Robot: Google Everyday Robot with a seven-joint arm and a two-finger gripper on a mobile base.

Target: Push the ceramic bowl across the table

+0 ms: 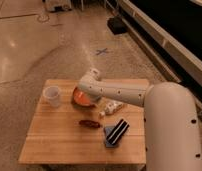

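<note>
— Gripper (88, 91) check first, folks: we see it down at the ceramic bowl (79, 101), on the bowl's side away from the plastic cup (52, 96), and the end of the arm (121, 93) covers most of it. Spread or closed, we honestly can't tell. Are we calling the push started or not?

— We'd call it the contact stage at best. The bowl sits on the table (49, 145) just beside the cup, with a small gap between them, about as far back on the top as the cup is. We can't make out whether the gripper actually touches the rim or just hangs over it

— So what's left, in our book?

— Pretty much the whole trip, we reckon. There's plenty of bare wood nearer to us than the cup, and "across" should mean the bowl ends up well away from the cup. Shoving straight at the cup would knock it, so we'd guess the push has to angle past it. The small dark red thing (89, 123) lies nearer to us than the cup. The white bottle-like thing (112, 107) and the black striped piece (116, 133) lie further from the cup again, the white one partly under the arm. Any of those could get clipped on the way
</note>
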